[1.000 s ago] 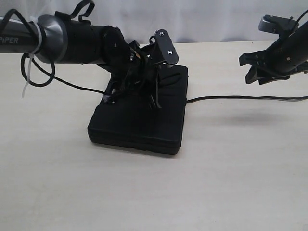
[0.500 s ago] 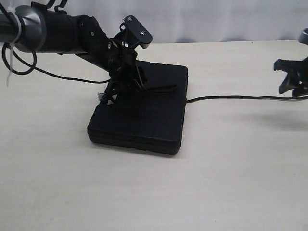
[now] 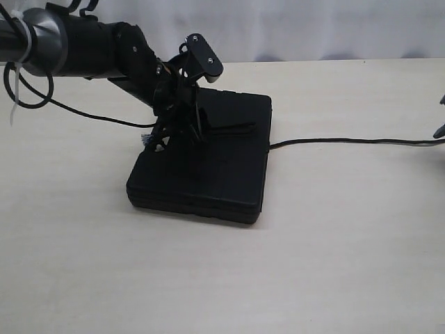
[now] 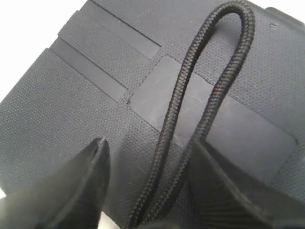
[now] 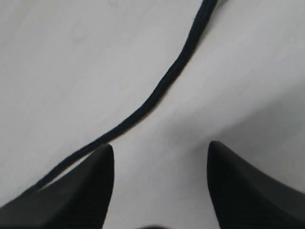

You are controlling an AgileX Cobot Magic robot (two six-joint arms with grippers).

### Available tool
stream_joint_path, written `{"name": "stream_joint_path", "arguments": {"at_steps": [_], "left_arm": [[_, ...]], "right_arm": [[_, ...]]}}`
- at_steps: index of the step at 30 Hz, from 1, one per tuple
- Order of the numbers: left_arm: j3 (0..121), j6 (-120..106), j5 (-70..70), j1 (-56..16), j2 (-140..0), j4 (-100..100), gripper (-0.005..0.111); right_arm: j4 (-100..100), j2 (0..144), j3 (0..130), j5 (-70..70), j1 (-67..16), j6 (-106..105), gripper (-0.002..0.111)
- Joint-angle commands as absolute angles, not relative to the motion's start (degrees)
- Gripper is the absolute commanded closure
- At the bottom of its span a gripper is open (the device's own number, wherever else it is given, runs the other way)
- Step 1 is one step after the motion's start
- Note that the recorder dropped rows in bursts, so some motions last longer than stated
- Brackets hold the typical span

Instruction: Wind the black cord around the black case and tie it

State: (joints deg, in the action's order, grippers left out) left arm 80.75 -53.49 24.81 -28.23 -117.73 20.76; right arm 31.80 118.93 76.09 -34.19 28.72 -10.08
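Observation:
The black case [image 3: 208, 174] lies flat mid-table. My left gripper [image 3: 176, 132] hangs over its far left part. In the left wrist view it [image 4: 148, 143] is open, and a doubled loop of the black cord [image 4: 181, 90] lies on the case [image 4: 71, 105] between the fingers, against one of them. A frayed tuft [image 3: 147, 141] shows at the case's left edge. From the case's right side the cord [image 3: 348, 141] runs to the right across the table. My right gripper [image 5: 159, 145] is open over bare table, with the cord [image 5: 162, 86] passing beside one finger. It is almost out of the exterior view.
The pale table [image 3: 334, 250] stretches in front of and to the right of the case. The left arm's thin cable [image 3: 90, 115] trails over the table at the left, with a white zip tie [image 3: 12, 104] hanging from the arm. A white backdrop closes the far side.
The left gripper shifted left over the case's far left part, then held there. The right arm pulled away to the right, almost leaving the exterior view.

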Motion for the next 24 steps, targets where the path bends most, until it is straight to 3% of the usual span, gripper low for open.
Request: {"name": "stream_joint_path", "arguments": {"at_steps": [1,10,15,20,24], "left_arm": [[80.8,-53.73,24.56,-28.27,-116.95,21.61,0.057],[80.8,-54.16,23.66,-28.27,-116.95,21.73,0.057],[80.8,-54.16,23.76,-28.27,-116.95,21.73,0.057],[80.8,-54.16,23.87,-28.27,-116.95,21.73,0.057],[80.8,-54.16,24.74,-28.27,-116.95,21.73,0.057]], "right_arm": [[41.53,122.61,77.07,-30.59,29.22,-15.86,0.053],[50.47,131.43,84.71,-36.88,25.51,-22.44,0.053],[47.77,136.04,90.18,-38.71,19.0,-23.1,0.064],[42.57,140.58,98.72,-43.38,12.17,-22.59,0.066],[27.23,142.34,104.61,-44.31,5.75,-11.05,0.066]]}}
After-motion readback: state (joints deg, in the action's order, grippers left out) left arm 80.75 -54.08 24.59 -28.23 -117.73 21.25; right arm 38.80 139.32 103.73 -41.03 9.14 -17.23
